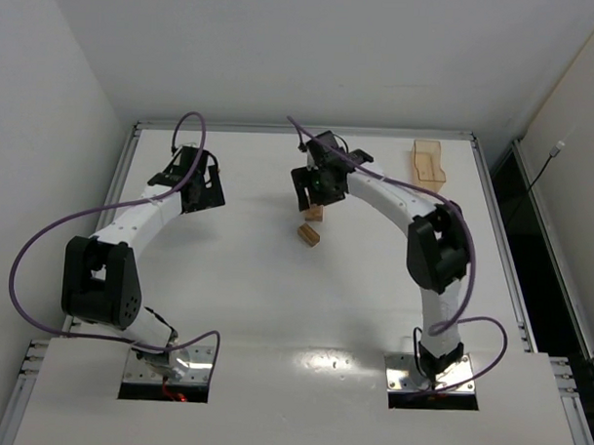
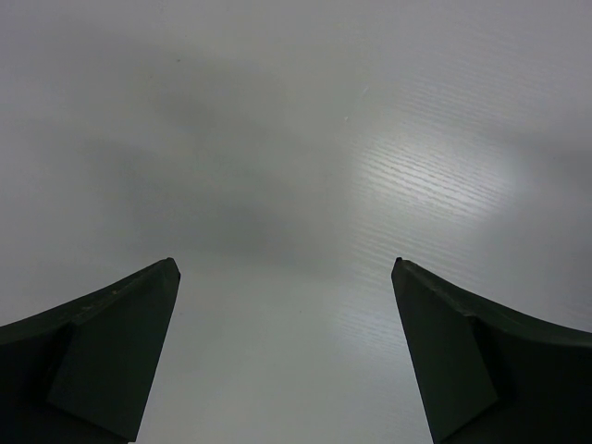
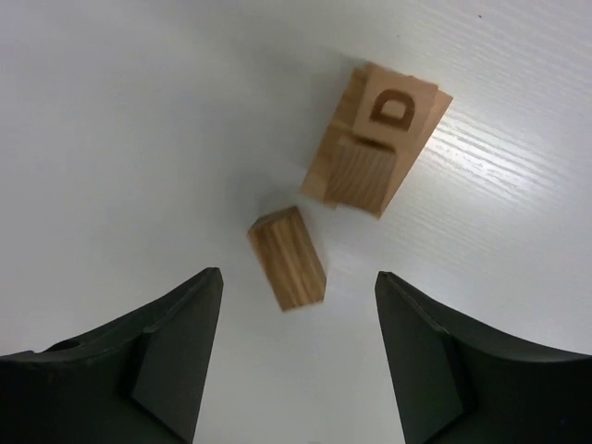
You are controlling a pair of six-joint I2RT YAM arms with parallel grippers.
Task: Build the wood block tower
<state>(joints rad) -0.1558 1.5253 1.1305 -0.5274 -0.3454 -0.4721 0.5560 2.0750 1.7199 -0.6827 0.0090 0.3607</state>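
A small stack of light wooden blocks (image 3: 379, 139) stands on the white table; its upper face bears a letter D, and a small cube (image 3: 363, 171) sits against it. In the top view the stack (image 1: 315, 213) is partly hidden under my right gripper. A loose oblong block (image 3: 287, 257) lies flat just in front of it, also seen in the top view (image 1: 308, 234). My right gripper (image 3: 298, 275) is open above the loose block's near end, holding nothing; in the top view it hangs at mid-table (image 1: 313, 191). My left gripper (image 2: 284, 263) is open and empty over bare table, far left of the blocks (image 1: 197, 187).
A pale wooden tray (image 1: 428, 161) stands at the table's back right corner. The table's metal rim (image 1: 300, 130) runs along the back, with white walls close on the left and behind.
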